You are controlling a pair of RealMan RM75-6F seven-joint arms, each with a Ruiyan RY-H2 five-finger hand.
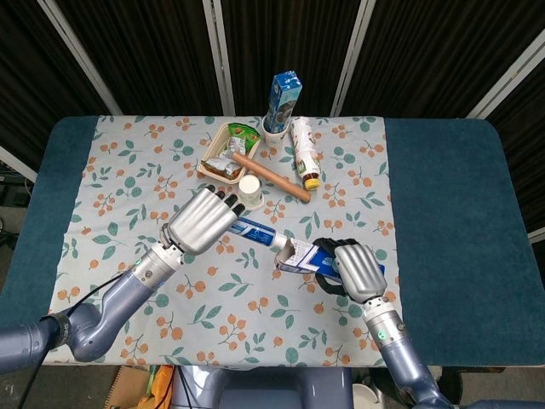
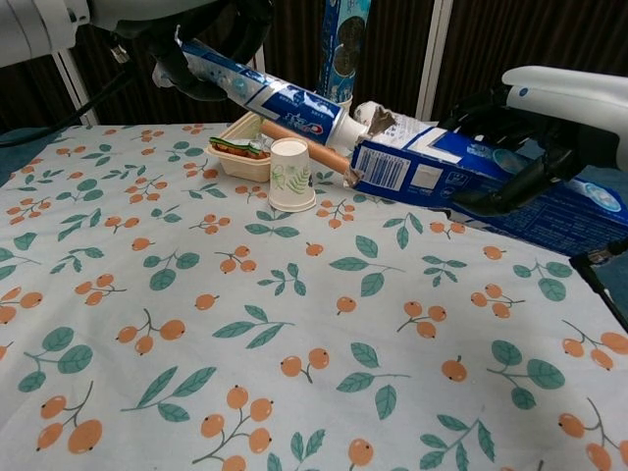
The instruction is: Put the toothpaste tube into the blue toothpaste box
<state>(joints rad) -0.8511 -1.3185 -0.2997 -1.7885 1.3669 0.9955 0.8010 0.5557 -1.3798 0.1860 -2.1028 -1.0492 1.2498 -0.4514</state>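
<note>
My left hand (image 1: 203,221) (image 2: 186,29) holds the toothpaste tube (image 1: 255,232) (image 2: 280,93) in the air, its white cap end pointing right and down at the torn open flap of the blue toothpaste box (image 1: 305,254) (image 2: 461,179). The cap sits right at the box mouth; whether it is inside I cannot tell. My right hand (image 1: 356,271) (image 2: 554,108) grips the box, lifted off the cloth with its open end facing left.
A paper cup (image 1: 250,191) (image 2: 291,175) stands just behind the tube. Further back lie a food tray (image 1: 223,153), a wooden rolling pin (image 1: 271,175), a bottle (image 1: 303,152) and a tall blue carton in a cup (image 1: 283,104). The floral cloth (image 1: 128,196) covers the table.
</note>
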